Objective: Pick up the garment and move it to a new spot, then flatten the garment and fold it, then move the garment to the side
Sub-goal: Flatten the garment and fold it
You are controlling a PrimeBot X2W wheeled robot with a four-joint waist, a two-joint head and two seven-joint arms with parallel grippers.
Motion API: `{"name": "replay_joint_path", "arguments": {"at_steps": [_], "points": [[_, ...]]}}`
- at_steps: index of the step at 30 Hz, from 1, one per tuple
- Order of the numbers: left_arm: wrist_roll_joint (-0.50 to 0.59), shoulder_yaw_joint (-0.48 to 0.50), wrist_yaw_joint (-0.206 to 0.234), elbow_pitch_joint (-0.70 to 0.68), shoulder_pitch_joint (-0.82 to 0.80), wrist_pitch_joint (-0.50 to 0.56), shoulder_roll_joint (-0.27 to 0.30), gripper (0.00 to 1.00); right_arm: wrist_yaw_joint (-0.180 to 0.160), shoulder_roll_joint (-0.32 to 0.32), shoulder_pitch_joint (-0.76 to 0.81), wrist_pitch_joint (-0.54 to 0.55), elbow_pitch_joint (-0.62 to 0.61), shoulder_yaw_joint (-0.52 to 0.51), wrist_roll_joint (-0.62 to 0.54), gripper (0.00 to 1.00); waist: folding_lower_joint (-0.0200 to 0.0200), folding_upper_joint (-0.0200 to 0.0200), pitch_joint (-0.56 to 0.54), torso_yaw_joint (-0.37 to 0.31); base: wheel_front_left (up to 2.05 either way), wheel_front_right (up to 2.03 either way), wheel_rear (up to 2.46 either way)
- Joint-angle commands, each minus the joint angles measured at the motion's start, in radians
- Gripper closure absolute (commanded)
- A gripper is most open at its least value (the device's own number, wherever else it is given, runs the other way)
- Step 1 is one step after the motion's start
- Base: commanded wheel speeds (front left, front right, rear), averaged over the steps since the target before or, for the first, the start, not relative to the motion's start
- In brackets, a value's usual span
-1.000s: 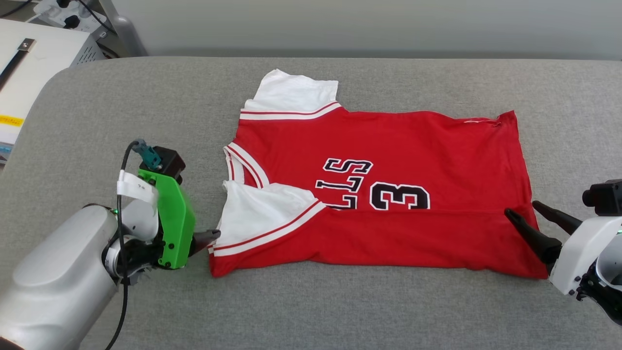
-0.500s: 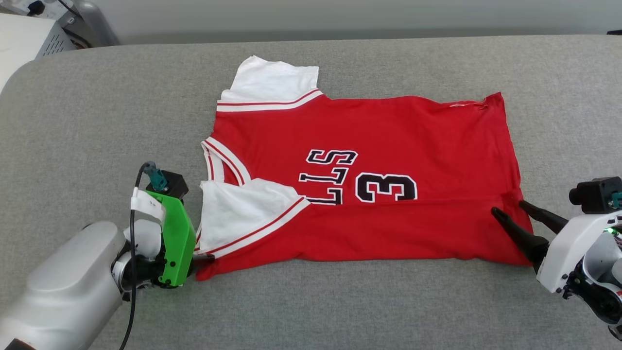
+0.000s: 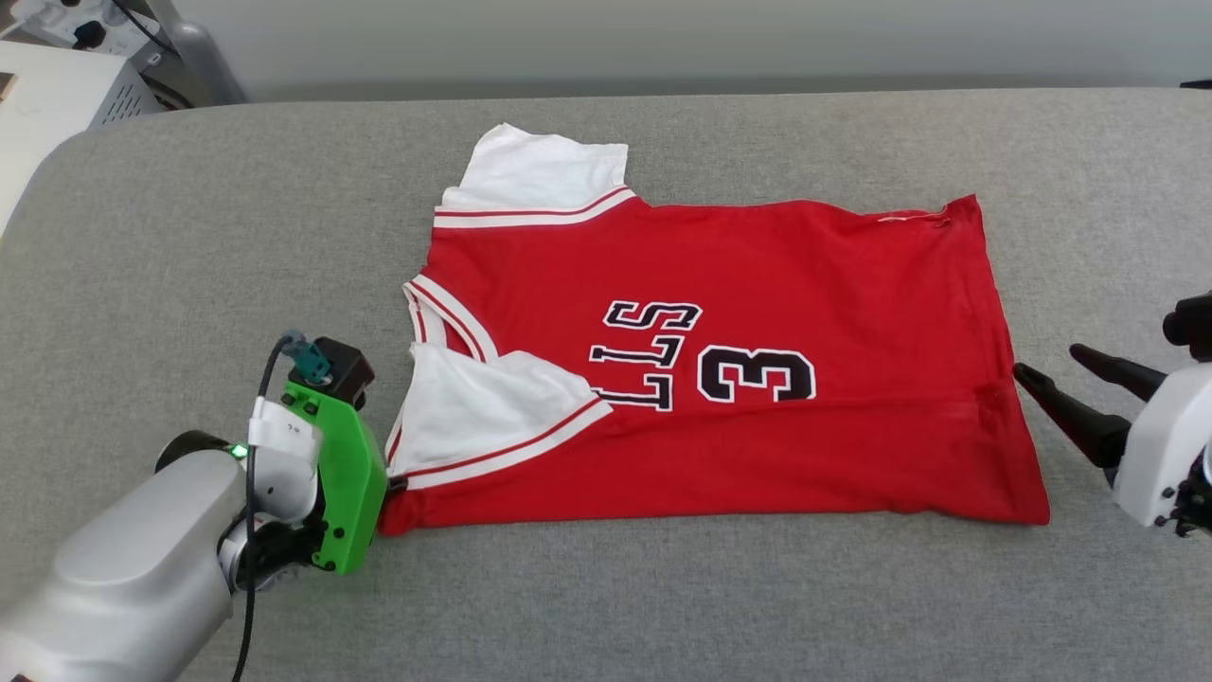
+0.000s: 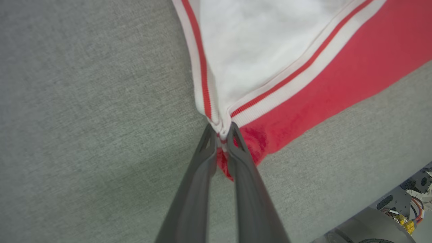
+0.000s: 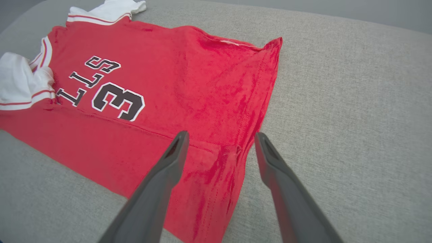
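Lettering on garment (image 3: 720,284): leading letters under folded white sleeve (image 3: 483,417), mid-frame. Fingers of left gripper (image 3: 394,485): mostly behind green mount (image 3: 346,493), lower left. Body of right gripper (image 3: 1046,362): cropped at right edge. Grey equipment (image 3: 104,90), upper left: cropped, unidentifiable.

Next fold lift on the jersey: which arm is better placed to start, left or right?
Left, likely. The left gripper has its jaws shut on the near sleeve corner of the garment; the right gripper is open beside the hem, gripping nothing.
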Motion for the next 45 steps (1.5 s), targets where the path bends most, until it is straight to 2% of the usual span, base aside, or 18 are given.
{"name": "replay_joint_path", "arguments": {"at_steps": [1, 6, 11, 17, 20, 25, 26, 27, 36, 45], "points": [[0.008, -0.002, 0.002, -0.010, -0.010, -0.021, 0.023, 1.00, -0.001, -0.025, -0.020, 0.044, -0.011, -0.007, -0.011, 0.00, 0.0000, 0.0000, -0.010, 0.005, 0.00, 0.00, 0.00], [0.020, -0.003, 0.002, -0.058, -0.012, -0.074, 0.059, 1.00, -0.001, -0.083, -0.034, 0.259, -0.045, -0.009, -0.012, 0.00, 0.0000, 0.0000, -0.022, 0.007, 0.00, 0.00, 0.00], [0.040, -0.009, 0.007, -0.089, -0.014, -0.090, 0.065, 1.00, -0.001, -0.078, -0.021, 0.397, -0.032, -0.030, 0.018, 0.00, 0.0000, 0.0000, -0.016, 0.020, 0.00, 0.00, 0.00], [0.059, -0.016, 0.022, -0.119, -0.022, -0.098, 0.052, 1.00, -0.001, -0.002, 0.004, 0.454, 0.031, -0.043, 0.009, 0.00, 0.0000, 0.0000, 0.006, 0.041, 0.00, 0.00, 0.00], [0.067, -0.017, 0.033, -0.123, -0.020, -0.112, 0.047, 1.00, -0.001, 0.129, 0.056, 0.491, 0.193, -0.004, -0.041, 0.00, 0.0000, 0.0000, 0.038, 0.058, 0.00, 0.00, 0.00], [0.059, -0.016, 0.033, -0.109, -0.004, -0.130, 0.045, 1.00, -0.001, 0.167, 0.068, 0.471, 0.221, 0.006, -0.029, 0.00, 0.0000, 0.0000, 0.039, 0.053, 0.00, 0.00, 0.00], [0.058, -0.017, 0.033, -0.106, 0.001, -0.132, 0.047, 1.00, -0.001, 0.167, 0.065, 0.460, 0.219, 0.008, -0.030, 0.66, 0.0000, 0.0000, 0.037, 0.050, 0.00, 0.00, 0.00], [0.056, -0.017, 0.033, -0.104, 0.005, -0.134, 0.048, 1.00, -0.001, 0.165, 0.062, 0.450, 0.218, 0.007, -0.031, 1.00, 0.0000, 0.0000, 0.034, 0.048, 0.00, 0.00, 0.00], [0.033, -0.017, 0.032, -0.111, 0.056, -0.157, 0.069, 1.00, -0.001, 0.116, 0.062, 0.358, 0.159, -0.008, -0.018, 1.00, 0.0000, 0.0000, -0.032, 0.036, 0.00, 0.00, 0.00], [0.013, -0.010, 0.072, -0.252, 0.117, -0.163, 0.145, 1.00, -0.001, 0.016, 0.147, 0.325, 0.018, -0.050, 0.009, 1.00, 0.0000, 0.0000, -0.095, 0.041, 0.00, 0.00, 0.00]]}}
